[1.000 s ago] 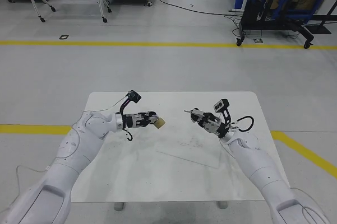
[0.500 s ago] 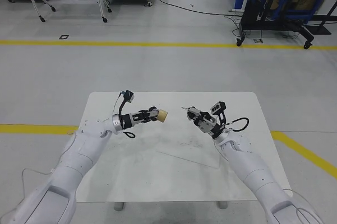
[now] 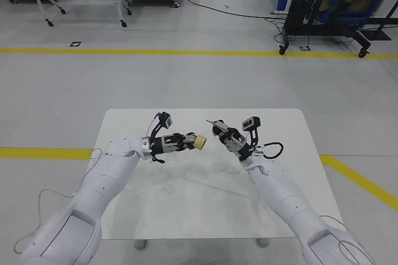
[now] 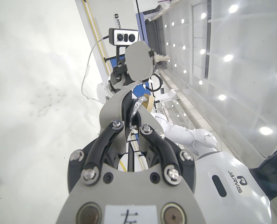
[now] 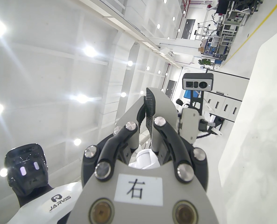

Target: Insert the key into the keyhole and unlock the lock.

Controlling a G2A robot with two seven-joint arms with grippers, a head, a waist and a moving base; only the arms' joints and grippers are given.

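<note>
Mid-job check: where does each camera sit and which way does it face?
Top view: above the arms, looking down at the table; both arms show, left end effector holding the lock, right end effector holding the key.
Left wrist view: on the left wrist, looking along its own end effector toward the right end effector and key.
Right wrist view: on the right wrist, looking along its own end effector toward the left arm's wrist camera.
Shared: the wrist views face each other; each shows the other arm.

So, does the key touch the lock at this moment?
Apart. In the top view a plain gap separates the key, held in the right pincer, from the lock, held in the left pincer.
</note>
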